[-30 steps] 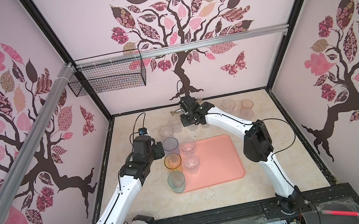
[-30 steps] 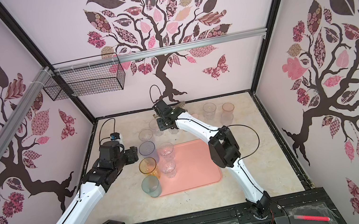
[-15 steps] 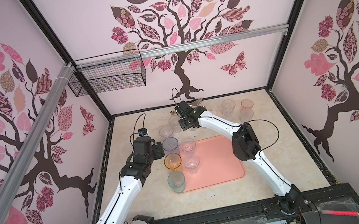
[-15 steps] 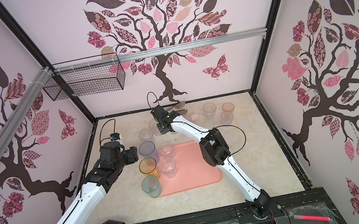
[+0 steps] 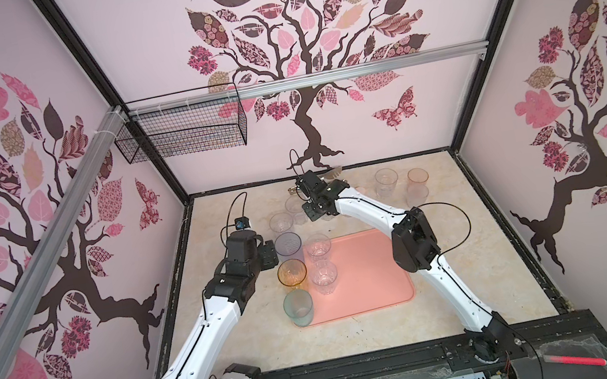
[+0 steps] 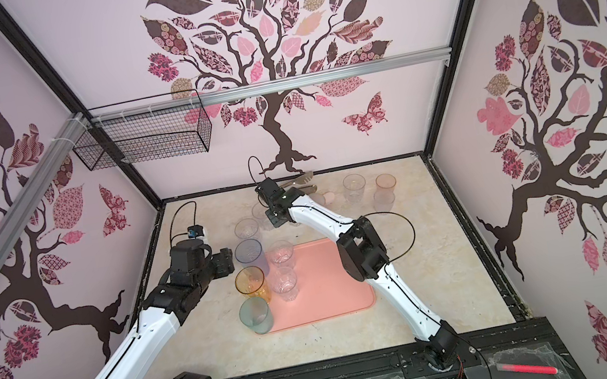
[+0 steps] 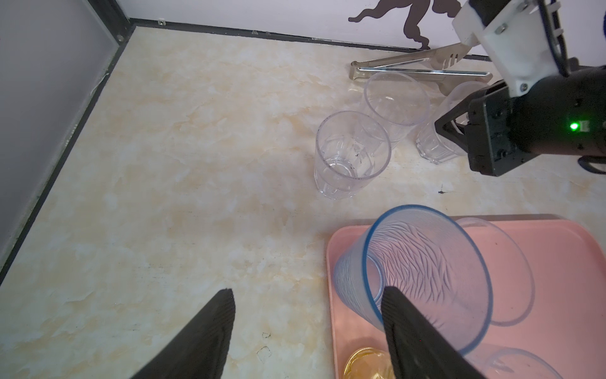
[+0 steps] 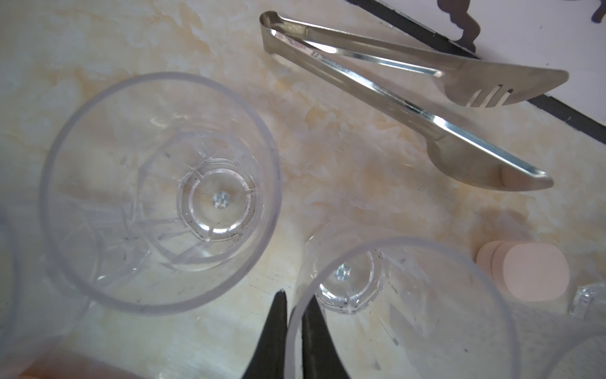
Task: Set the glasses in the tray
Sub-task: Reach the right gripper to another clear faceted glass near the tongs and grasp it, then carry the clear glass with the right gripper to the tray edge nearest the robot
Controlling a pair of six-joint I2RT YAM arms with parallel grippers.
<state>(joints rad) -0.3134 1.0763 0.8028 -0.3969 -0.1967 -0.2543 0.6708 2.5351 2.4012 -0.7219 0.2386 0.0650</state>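
Noting change on R side: R gripper [image 8: 292, 341] half-spread a sec ago, now pinched onto rim of clear tumbler [image 8: 393, 295]. Reading that as grasp made, pick step done. Judging lift + carry to tray [image 5: 367, 272] as next. Not seeing any lift yet; base appears down on tabletop [image 8: 360, 164].

Placing tumbler vs R fingers [image 8: 272, 338]: finding its wall clamped between the two tips, one tip outside, other inside the cup, w/ bowl and base beyond the inner tip. Spotting second clear tumbler [image 8: 157, 197] just beside outer tip, apart from it. Seeing tongs [image 8: 393, 98] and pink blob [image 8: 531, 275] farther past the tips, untouched.

Logging L gripper [image 7: 308, 328] as unchanged: spread wide, holding nothing. Finding blue tumbler [image 7: 426, 279] upright in tray corner, overlapping one L tip in wrist view; contact there, cannot tell. Counting approx four more glasses [image 5: 323, 275] in tray w/ it.
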